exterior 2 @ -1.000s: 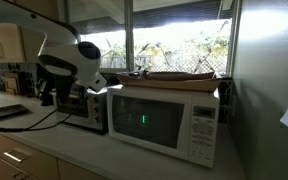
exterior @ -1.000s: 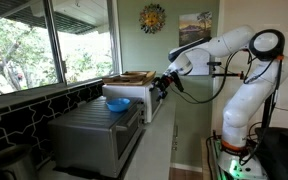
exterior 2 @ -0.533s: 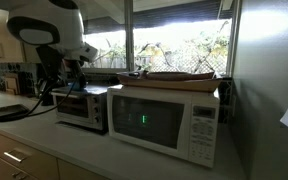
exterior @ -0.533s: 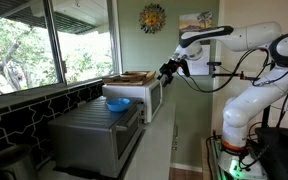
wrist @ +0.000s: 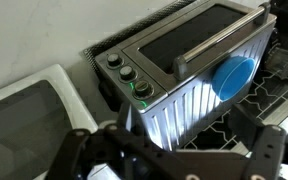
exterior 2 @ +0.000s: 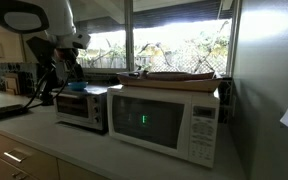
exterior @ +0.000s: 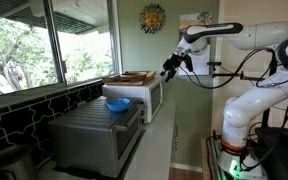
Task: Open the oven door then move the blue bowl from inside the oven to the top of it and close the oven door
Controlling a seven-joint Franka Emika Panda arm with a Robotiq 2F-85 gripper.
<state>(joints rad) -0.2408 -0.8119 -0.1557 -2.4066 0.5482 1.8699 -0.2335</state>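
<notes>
Wrist and exterior views, arm in retreat. Over the last second my gripper [exterior: 170, 64] has risen from low beside the appliance fronts to a high, clear position; its jaws stand fully spread and hold nothing. The bowl [wrist: 233, 76] lies well below and ahead of my fingers [wrist: 269, 150], resting on top of the oven [wrist: 179, 110] toward the far end from the knobs [wrist: 124, 76], and it has not shifted during the lift. The oven door [wrist: 189, 38] lies flush in its frame, its bar handle [wrist: 219, 42] level, so it reads as shut. With the bowl up top, the door closed and my gripper withdrawn, I judge the task complete, with no grasp left to make. Materials: the oven is a boxy grey shell of brushed steel, its top pressed into parallel ribs that catch the light; the door is dark glass within a metal surround. The bowl is a small, shallow, round dish of smooth bright blue, probably plastic. Beside the oven, below my near finger, sits a microwave [wrist: 24, 110], white and smooth-sided.
</notes>
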